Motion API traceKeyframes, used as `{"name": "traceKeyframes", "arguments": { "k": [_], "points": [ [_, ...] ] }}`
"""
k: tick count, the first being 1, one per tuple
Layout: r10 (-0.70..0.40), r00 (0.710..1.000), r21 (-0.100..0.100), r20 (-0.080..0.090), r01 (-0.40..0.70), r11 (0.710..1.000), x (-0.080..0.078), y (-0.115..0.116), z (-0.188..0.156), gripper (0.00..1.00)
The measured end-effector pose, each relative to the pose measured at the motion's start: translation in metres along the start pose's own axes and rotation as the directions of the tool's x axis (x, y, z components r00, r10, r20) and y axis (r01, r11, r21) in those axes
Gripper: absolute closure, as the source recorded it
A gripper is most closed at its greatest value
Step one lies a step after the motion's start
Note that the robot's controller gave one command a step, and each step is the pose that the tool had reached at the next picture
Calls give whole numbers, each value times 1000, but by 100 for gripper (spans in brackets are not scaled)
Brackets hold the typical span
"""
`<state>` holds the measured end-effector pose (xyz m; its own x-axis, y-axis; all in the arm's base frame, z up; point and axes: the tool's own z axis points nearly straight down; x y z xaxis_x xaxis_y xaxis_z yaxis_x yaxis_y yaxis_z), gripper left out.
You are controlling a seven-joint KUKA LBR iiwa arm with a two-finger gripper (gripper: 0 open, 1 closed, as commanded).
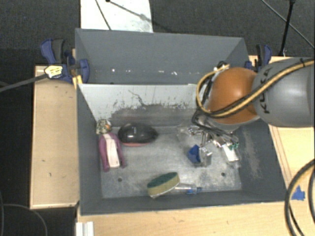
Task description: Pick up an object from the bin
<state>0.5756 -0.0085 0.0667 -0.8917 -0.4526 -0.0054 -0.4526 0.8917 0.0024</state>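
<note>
Thing: small blue piece (194, 154), the one right under me.
Look: bright blue, short and blocky; I can't make out what kind of thing it is.
Pose: down on the floor of the grey bin (147, 161), partly covered by me on its right side.
Place: right of the bin's middle, midway between near and far walls.

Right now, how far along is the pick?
Done: the approach; the gripper sits low in the right half of the bin. In hand: it is at a small blue piece; whether it grips it I cannot tell. Left: the lift; the blue piece, black mouse, pink item and green sponge all lie on the bin floor.
</note>
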Motion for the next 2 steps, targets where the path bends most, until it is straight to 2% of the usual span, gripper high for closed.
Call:
{"name": "traceKeyframes", "arguments": {
  "k": [1,2],
  "points": [
    [9,1000,3,-1,-9,1000,3,-4,-4,100],
    [65,998,6,4,-65,998,45,24,-173,100]
  ]
}}
